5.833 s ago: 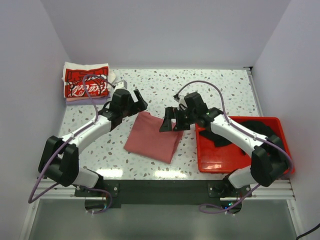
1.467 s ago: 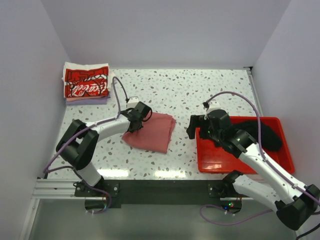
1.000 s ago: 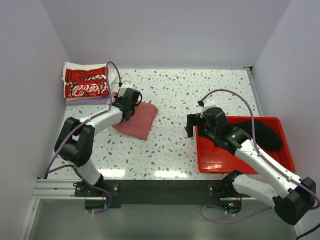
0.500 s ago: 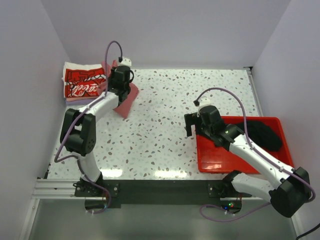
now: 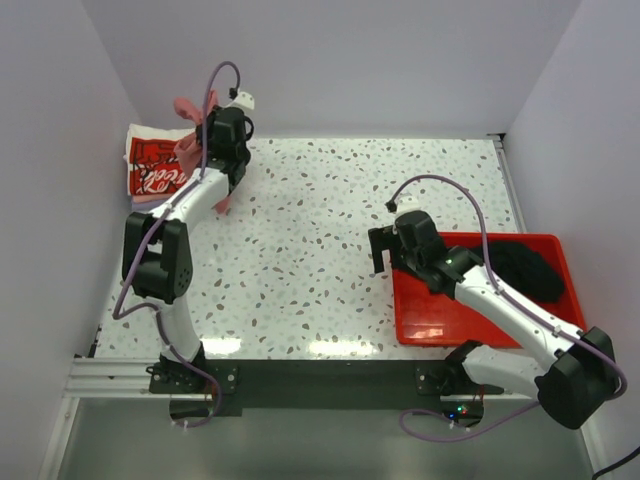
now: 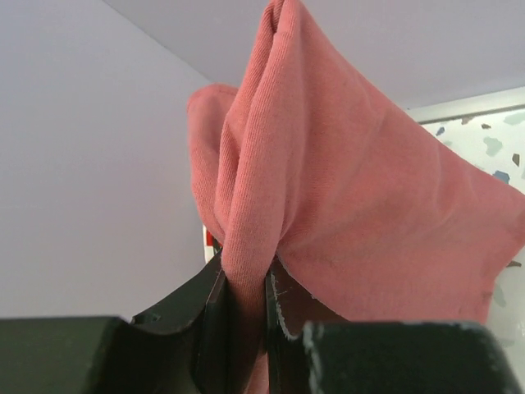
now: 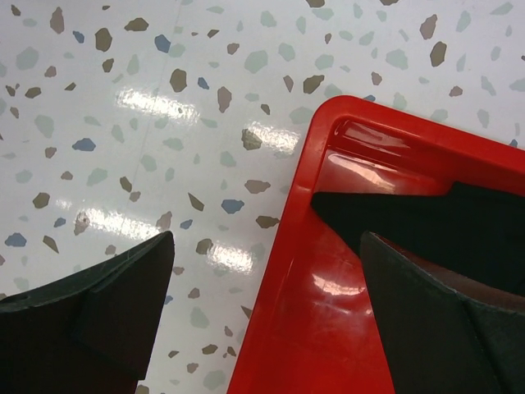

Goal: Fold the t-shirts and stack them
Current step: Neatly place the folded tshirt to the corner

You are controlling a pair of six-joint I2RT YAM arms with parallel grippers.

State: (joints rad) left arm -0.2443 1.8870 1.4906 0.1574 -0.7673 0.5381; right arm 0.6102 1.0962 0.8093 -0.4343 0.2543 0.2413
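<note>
My left gripper (image 5: 206, 134) is raised at the back left, shut on a bunched fold of the dusty-red t-shirt (image 5: 187, 107). The cloth hangs down beside the arm. Up close, the shirt (image 6: 353, 189) rises from between the two black fingers (image 6: 207, 316). Just left of it lies the folded stack with the white and red Coca-Cola shirt (image 5: 153, 168) on top. My right gripper (image 5: 383, 252) stands open over the left rim of the red bin (image 7: 328, 336). A black t-shirt (image 5: 520, 265) lies inside the bin, and its edge (image 7: 410, 213) shows between the fingers.
The red plastic bin (image 5: 440, 325) sits at the near right of the speckled table (image 5: 320, 210). Pale walls close in the back and both sides. The left arm stretches along the left side of the table.
The left gripper has carried the dusty-red shirt from the table's left part up and back to the folded stack. The right gripper has moved, still open, from over the shirt right to the bin's rim.
</note>
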